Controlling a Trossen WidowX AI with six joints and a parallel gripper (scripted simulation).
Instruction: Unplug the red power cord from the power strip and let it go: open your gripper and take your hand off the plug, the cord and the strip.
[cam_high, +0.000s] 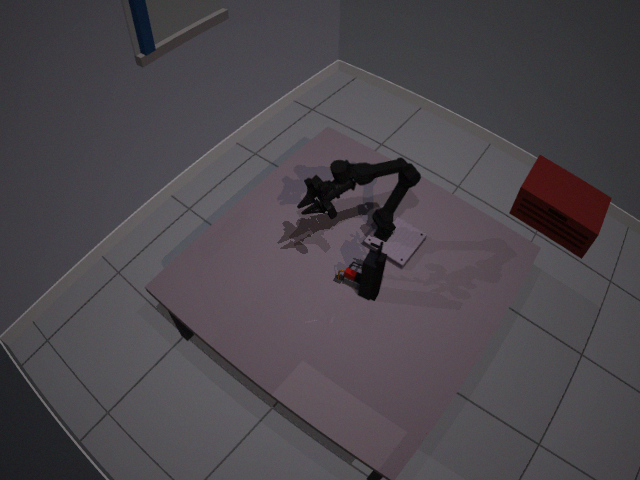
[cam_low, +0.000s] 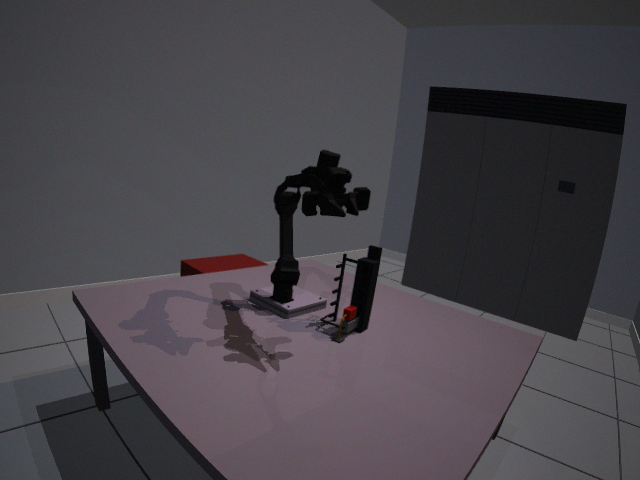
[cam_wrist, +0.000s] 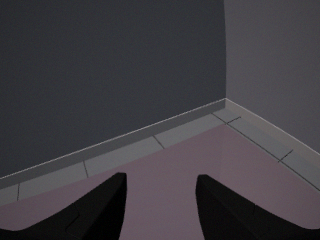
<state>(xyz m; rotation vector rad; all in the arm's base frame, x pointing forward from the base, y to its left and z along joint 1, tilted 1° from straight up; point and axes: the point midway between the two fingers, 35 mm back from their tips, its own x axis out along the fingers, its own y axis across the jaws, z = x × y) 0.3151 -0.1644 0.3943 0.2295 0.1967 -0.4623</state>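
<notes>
My gripper (cam_high: 300, 210) (cam_low: 349, 213) (cam_wrist: 161, 182) is partly open, with nothing between its fingers. It hangs high over the table, well apart from the red block and the things around it. A small red block (cam_high: 350, 273) (cam_low: 349, 312), which looks like the plug, sits low against a tall black upright block (cam_high: 373, 276) (cam_low: 364, 289). A thin orange strand (cam_low: 341, 325) runs down beside the red block. A small grey piece (cam_low: 352, 325) lies under it. Which part is the power strip, and whether the plug is seated, I cannot tell. The wrist view shows none of these.
A thin black rod with short prongs (cam_low: 338, 289) stands beside the black block. The arm's pale base plate (cam_high: 410, 243) (cam_low: 305, 304) is close by on the pink table (cam_high: 232, 310) (cam_low: 361, 413) (cam_wrist: 160, 162). A red cabinet (cam_high: 566, 198) (cam_low: 227, 262) stands beyond the table.
</notes>
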